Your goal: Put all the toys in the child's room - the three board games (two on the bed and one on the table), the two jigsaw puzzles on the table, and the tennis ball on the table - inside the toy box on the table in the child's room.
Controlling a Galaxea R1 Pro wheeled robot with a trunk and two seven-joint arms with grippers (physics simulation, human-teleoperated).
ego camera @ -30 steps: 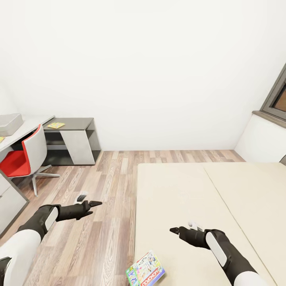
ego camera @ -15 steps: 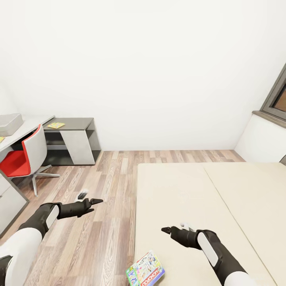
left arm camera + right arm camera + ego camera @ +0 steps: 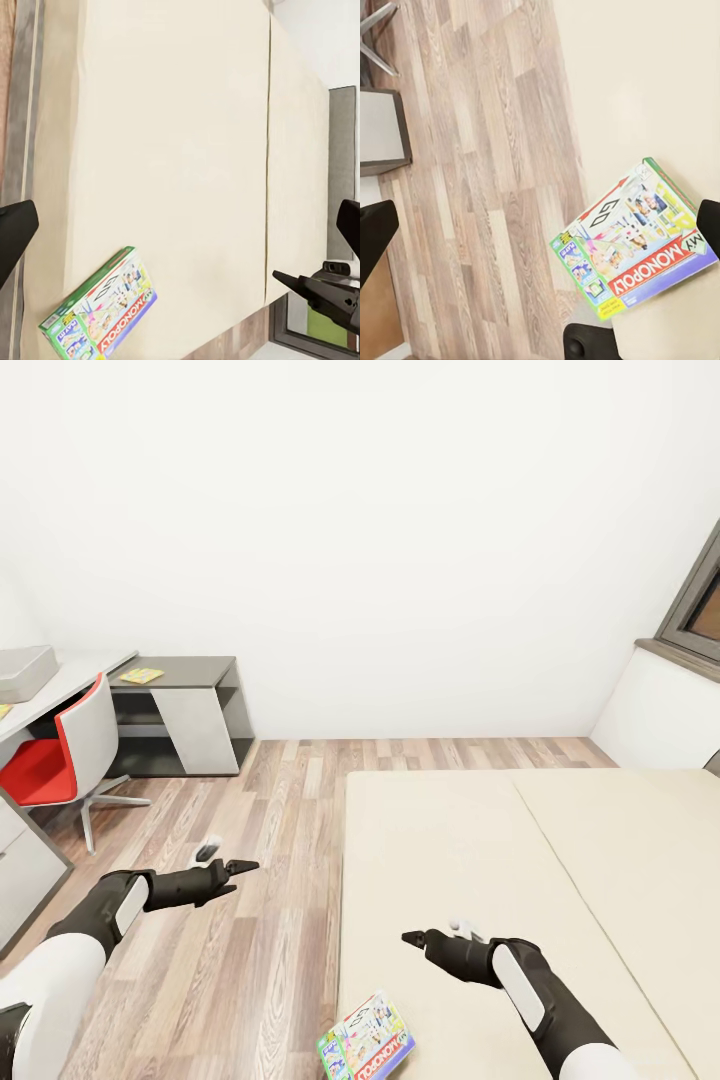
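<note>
Board game [image 3: 366, 1040] flat at bed [image 3: 520, 880] near corner, by the floor-side edge.
Long axis diagonal, slanting away toward bed's middle; both grippers, left [image 3: 243, 868] over floor and right [image 3: 412, 938] over bed, spread apart, empty.

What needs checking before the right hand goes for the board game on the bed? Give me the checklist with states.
1. Board game in sight, lying flat at the near corner of the bed: ok.
2. Nothing lying on the game: ok.
3. Right hand open and empty: ok.
4. Right hand over the game: not ok, it hovers above bare mattress beyond the game.
5. Left hand out of the way, open over the floor: ok.
6. No second board game on the bed: ok.
</note>
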